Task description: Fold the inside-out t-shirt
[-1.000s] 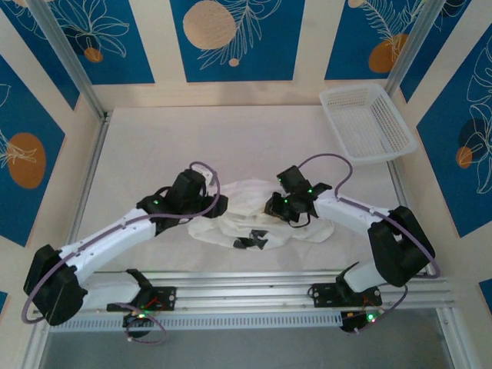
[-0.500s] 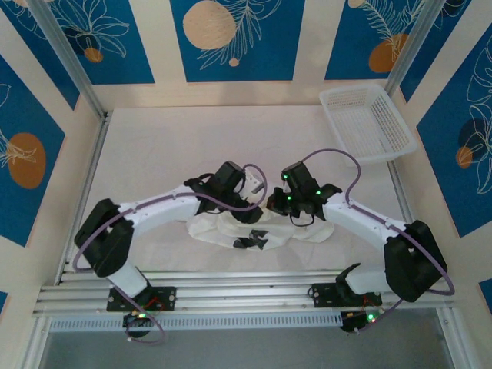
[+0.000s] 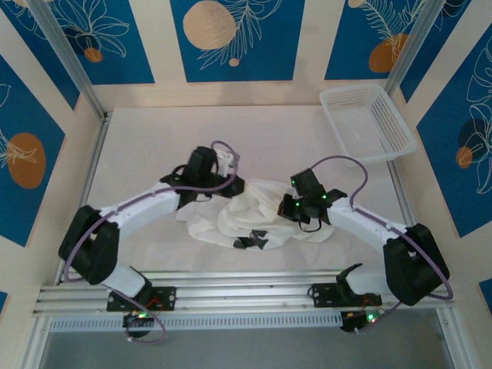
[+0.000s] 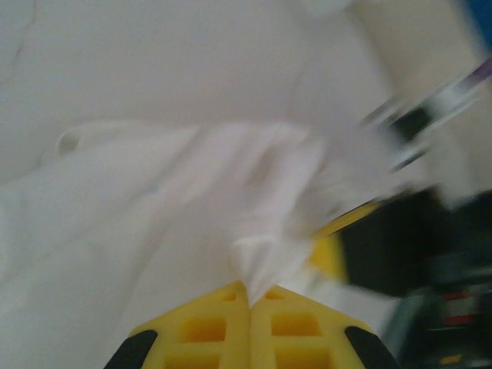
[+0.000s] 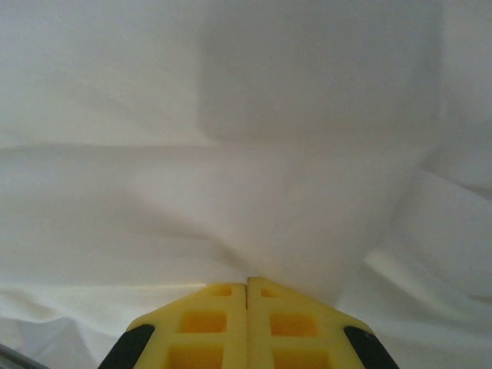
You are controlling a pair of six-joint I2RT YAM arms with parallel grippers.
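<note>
left end effector (image 4: 247,292) pulled back-left, now pinching t-shirt (image 3: 257,209), right end effector (image 5: 246,283) also pinching it

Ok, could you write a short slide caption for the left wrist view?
Yellow jaws shut on a pinched fold of the white t-shirt.

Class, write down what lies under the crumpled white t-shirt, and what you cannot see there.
The t-shirt rests on the white table, which shows all around it. Whatever lies beneath the bunched cloth is covered, so nothing more can be told.
</note>
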